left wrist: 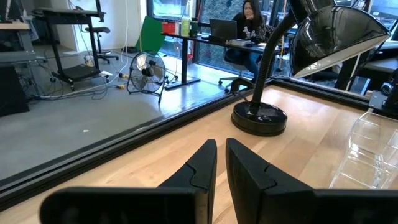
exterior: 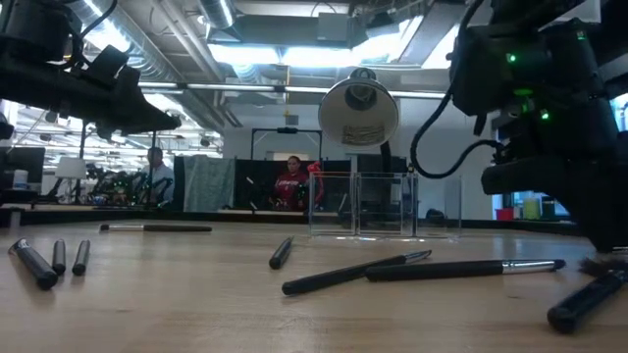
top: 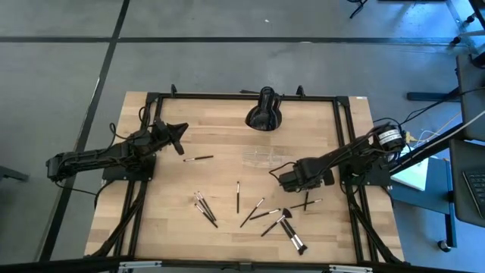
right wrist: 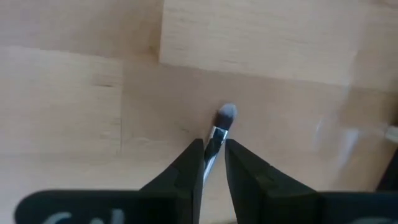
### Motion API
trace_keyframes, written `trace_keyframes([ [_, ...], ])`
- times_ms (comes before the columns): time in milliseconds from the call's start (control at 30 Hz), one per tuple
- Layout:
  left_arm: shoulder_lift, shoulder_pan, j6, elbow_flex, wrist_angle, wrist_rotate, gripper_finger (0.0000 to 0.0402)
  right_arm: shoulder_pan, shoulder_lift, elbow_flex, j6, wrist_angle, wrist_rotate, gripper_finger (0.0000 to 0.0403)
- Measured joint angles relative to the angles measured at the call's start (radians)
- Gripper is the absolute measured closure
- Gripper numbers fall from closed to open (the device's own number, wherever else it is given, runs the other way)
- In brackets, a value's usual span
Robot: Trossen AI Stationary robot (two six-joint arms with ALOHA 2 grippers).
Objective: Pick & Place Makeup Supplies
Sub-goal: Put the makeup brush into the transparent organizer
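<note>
Left gripper [top: 182, 139]: it hung over the left half of the table [top: 227, 227], toward the far side, with its two dark fingers [left wrist: 202, 163] drawn almost together and nothing between them.
Single brush [top: 198, 158]: it lay alone on the wood just nearer than the left gripper and slightly to its right, apart from the fingers.
Left cluster of brushes [top: 204, 208]: several dark-handled brushes lay bunched near the front edge, well apart from either gripper.
Upright brush [top: 237, 197]: it lay by itself between the left cluster and the right scatter, pointing near to far.
Black lamp [top: 264, 110]: it stood at the far edge near the middle; in the left wrist view its round base and curved neck showed beyond the closed fingers.
Clear organiser tray [top: 261, 158]: it sat at mid table, between the two grippers and on the far side of the brushes.
Right scatter of brushes [top: 276, 220]: crossed brushes, some with silver ferrules, lay on the near side of the right gripper.
Right gripper [right wrist: 213, 152]: it was on the right half, just right of the tray, its fingers part open just above a thin brush on the wood.
Brush under the right gripper: its silver ferrule and small grey tip stuck out past the fingertips on bare wood.
</note>
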Motion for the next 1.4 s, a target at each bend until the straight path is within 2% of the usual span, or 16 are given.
trace_keyframes([
  [233, 0.0, 0.0, 0.0, 0.0, 0.009, -0.002, 0.0368, -0.025, -0.097, 0.0, -0.033, 0.0, 0.031, 0.0336],
  [367, 0.0, 0.0, 0.0, 0.0, 0.008, -0.002, 0.0368, -0.004, -0.144, 0.0, -0.009, 0.002, -0.005, 0.0336],
  [500, 0.0, 0.0, 0.013, 0.0, 0.008, -0.002, 0.0368, 0.029, -0.142, 0.0, 0.039, 0.018, -0.05, 0.0336],
  [733, 0.0, 0.0, 0.025, 0.0, 0.008, -0.001, 0.0368, 0.05, -0.112, -0.001, 0.097, 0.056, -0.046, 0.0336],
  [967, 0.0, 0.0, 0.026, 0.0, 0.008, 0.0, 0.0368, 0.049, -0.105, -0.078, 0.139, 0.106, -0.082, 0.0336],
  [1200, 0.0, 0.0, 0.026, 0.0, 0.008, 0.0, 0.0368, 0.048, -0.109, -0.144, 0.141, 0.196, -0.127, 0.0336],
  [1400, 0.0, 0.0, 0.027, 0.0, 0.015, 0.0, 0.0368, 0.048, -0.11, -0.185, 0.109, 0.22, -0.121, 0.0336],
])
